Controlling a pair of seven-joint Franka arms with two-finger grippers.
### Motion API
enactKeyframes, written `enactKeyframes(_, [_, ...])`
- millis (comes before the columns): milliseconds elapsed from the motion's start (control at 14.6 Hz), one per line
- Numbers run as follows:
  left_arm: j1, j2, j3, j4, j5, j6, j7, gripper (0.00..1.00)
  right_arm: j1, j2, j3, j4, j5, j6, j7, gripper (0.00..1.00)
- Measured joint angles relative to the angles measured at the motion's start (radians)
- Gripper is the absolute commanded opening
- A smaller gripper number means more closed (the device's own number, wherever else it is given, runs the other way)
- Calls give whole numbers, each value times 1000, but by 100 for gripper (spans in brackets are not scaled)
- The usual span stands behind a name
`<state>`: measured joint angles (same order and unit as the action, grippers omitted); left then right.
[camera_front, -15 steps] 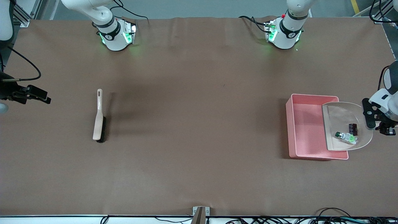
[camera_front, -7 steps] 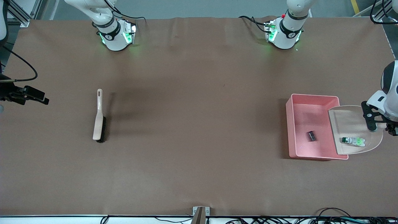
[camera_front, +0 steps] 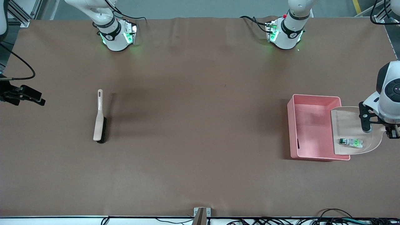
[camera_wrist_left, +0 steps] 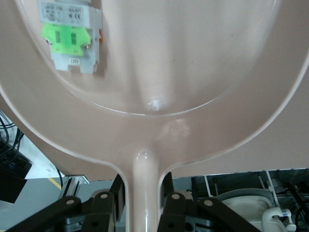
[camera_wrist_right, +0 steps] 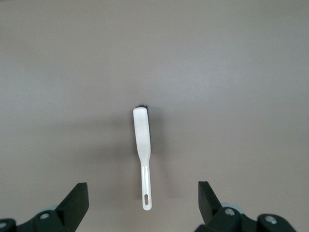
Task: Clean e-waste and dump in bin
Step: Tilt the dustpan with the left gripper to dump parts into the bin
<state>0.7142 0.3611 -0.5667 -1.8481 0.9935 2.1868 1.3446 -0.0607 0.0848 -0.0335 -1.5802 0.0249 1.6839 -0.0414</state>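
Fingers of the left gripper (camera_wrist_left: 142, 203) clamp the dustpan (camera_front: 356, 131) handle above the bin (camera_front: 309, 128); the white-grey component (camera_front: 351, 142) clings inside and may spill outside. Right gripper (camera_wrist_right: 142, 205) waits, wide.

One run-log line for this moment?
left hand: shut on beige dustpan over pink bin | green-marked component: in dustpan | right hand: open, waiting
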Motion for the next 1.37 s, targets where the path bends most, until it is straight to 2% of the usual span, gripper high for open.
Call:
enactKeyframes(274, [0,0,-3,-3,22,0,46,1,21,-18,0,-9,-15,-39,49,100])
enactKeyframes(1166, [-12,-1,-47,19,101,1,82,1,21,-47,1,21,-11,-31,50,100])
enactKeyframes(1372, [-11,-2,-93,36,101,2,86,2,29,-47,4,24,-11,-31,50,100])
